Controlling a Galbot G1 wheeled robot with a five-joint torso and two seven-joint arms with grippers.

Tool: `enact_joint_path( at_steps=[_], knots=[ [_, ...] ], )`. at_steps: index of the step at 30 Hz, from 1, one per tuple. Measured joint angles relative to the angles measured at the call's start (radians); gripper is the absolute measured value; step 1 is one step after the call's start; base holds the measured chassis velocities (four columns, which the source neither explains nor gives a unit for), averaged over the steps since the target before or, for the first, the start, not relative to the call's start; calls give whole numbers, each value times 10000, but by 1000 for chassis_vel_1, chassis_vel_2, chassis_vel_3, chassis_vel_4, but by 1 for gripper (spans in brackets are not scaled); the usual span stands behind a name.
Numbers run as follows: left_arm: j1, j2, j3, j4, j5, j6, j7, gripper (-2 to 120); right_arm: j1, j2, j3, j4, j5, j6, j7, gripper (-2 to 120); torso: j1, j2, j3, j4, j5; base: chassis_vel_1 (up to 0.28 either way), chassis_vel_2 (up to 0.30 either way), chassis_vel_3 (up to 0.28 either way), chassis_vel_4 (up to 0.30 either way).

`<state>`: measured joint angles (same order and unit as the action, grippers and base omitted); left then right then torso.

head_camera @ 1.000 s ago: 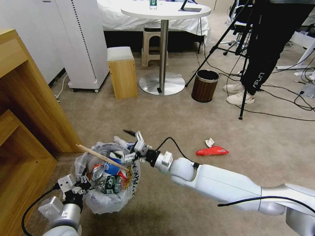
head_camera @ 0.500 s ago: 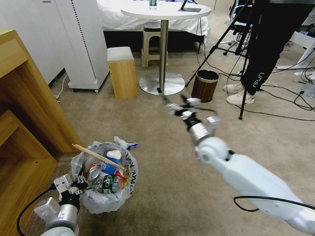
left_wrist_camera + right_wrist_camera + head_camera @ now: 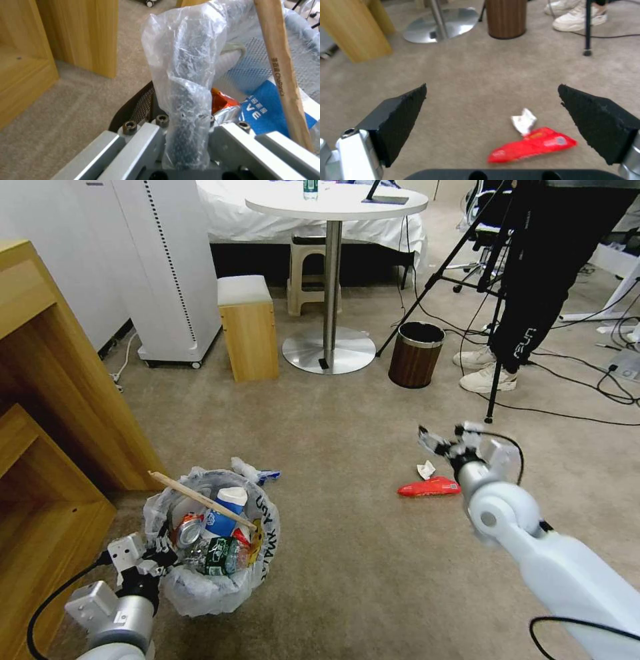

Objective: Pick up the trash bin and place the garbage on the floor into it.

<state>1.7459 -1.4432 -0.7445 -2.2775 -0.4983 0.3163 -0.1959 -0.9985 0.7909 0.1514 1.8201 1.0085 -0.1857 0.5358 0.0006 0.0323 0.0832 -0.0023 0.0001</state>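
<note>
**Right claw over red bag, left holds bin**

My left gripper (image 3: 152, 565) is clamped on the bag-lined rim of the trash bin (image 3: 213, 580), which sits on the beige carpet (image 3: 347, 553) beside the wooden shelf (image 3: 60, 413), full of litter with a wooden stick (image 3: 200, 499) across the top. My right gripper (image 3: 445, 441) hangs spread wide above the red snack bag (image 3: 531, 145) and crumpled tissue (image 3: 523, 122), touching neither.

My bin (image 3: 213, 573) stands upright on the carpet (image 3: 347, 567), bag-lined, full of litter. A red snack bag (image 3: 430, 487) and tissue (image 3: 425, 469) lie close together.
</note>
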Motion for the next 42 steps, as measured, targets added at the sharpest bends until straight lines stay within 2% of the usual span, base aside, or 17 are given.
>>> enact_joint_path(
  at_steps=[7, 12, 21, 26, 42],
  knots=[
    [57, 67, -11, 47, 390, -61, -94, 1, -969, 25, 637, -93, -681, 219, -57, 100, -1, 0, -1, 0, -2, 0, 0, 0, 0],
    [74, 146, -20, 124, 700, -256, -91, 1, -1949, 138, 1235, -174, -1797, 742, -91, 100, -1, 0, 0, -1, 5, 0, 0, 0, 0],
    [219, 214, -21, 105, 809, -330, -54, 1, -3038, 404, 2090, 100, -2495, 878, 35, 100, 0, 0, 0, 0, 0, 0, 0, 0, 0],
    [180, 187, 11, 179, 874, -411, -37, 1, -3112, 478, 2186, 134, -2852, 825, 43, 100, 0, 0, 0, 0, -1, 0, 0, 0, 0],
    [154, 35, -139, 253, 950, -412, -125, 1, -2732, 666, 1838, -217, -3158, 1752, -243, 100, 0, 0, 1, 0, -1, 0, 0, 0, 0]
  ],
)
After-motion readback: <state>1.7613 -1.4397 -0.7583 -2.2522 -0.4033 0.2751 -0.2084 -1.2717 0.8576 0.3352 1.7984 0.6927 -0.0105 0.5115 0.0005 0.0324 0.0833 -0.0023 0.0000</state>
